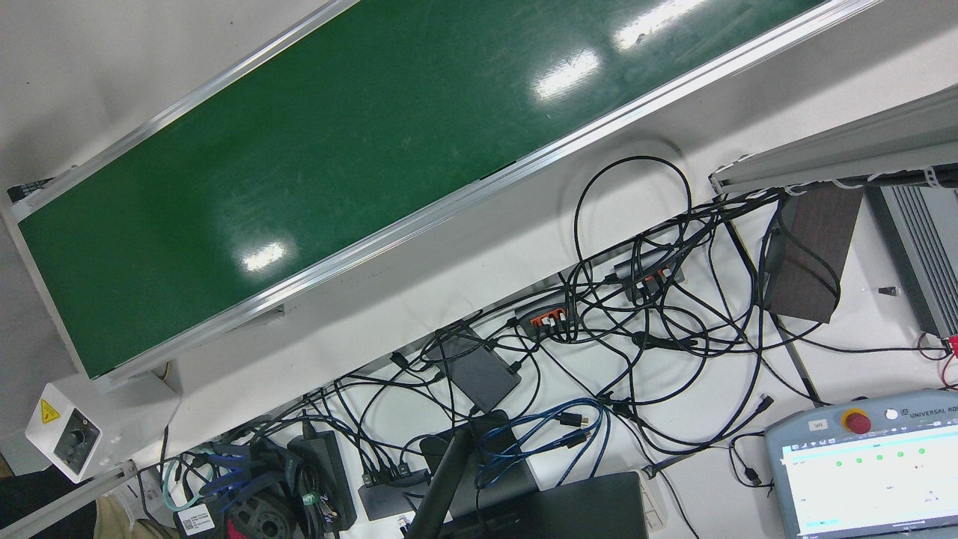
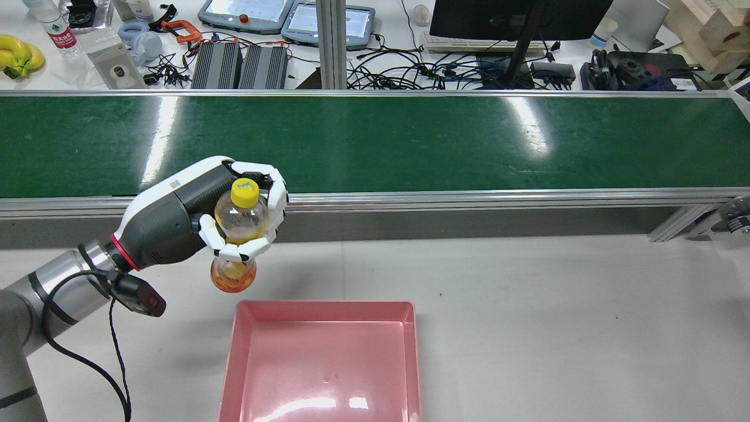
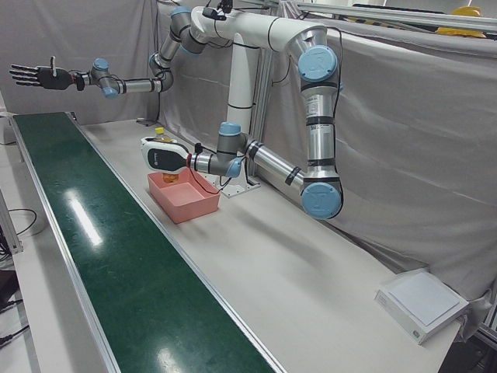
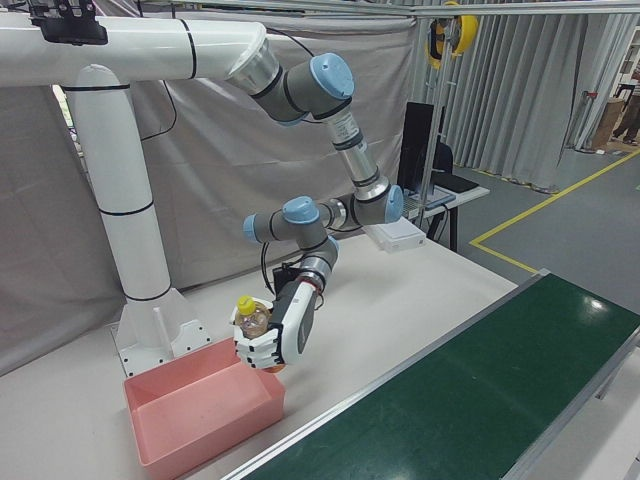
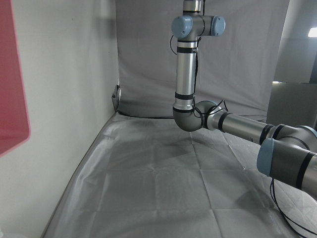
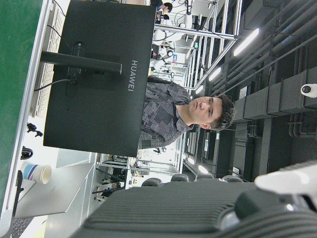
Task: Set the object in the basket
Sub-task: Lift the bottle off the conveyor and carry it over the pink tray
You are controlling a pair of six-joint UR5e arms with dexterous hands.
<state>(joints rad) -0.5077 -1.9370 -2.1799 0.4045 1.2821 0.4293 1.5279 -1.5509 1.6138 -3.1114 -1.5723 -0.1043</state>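
My left hand is shut on a clear bottle with a yellow cap and orange drink. It holds the bottle upright above the table, just beyond the far left corner of the pink basket. The basket holds nothing. The left-front view shows the same hand with the bottle over the basket's end. The right-front view shows the hand and the bottle at the basket's corner. My right hand is open, fingers spread, high above the belt's far end.
A green conveyor belt runs across the table beyond the basket, with a metal rail along its near edge. Behind it is a desk with cables, pendants and a monitor. A white box lies at the table's end.
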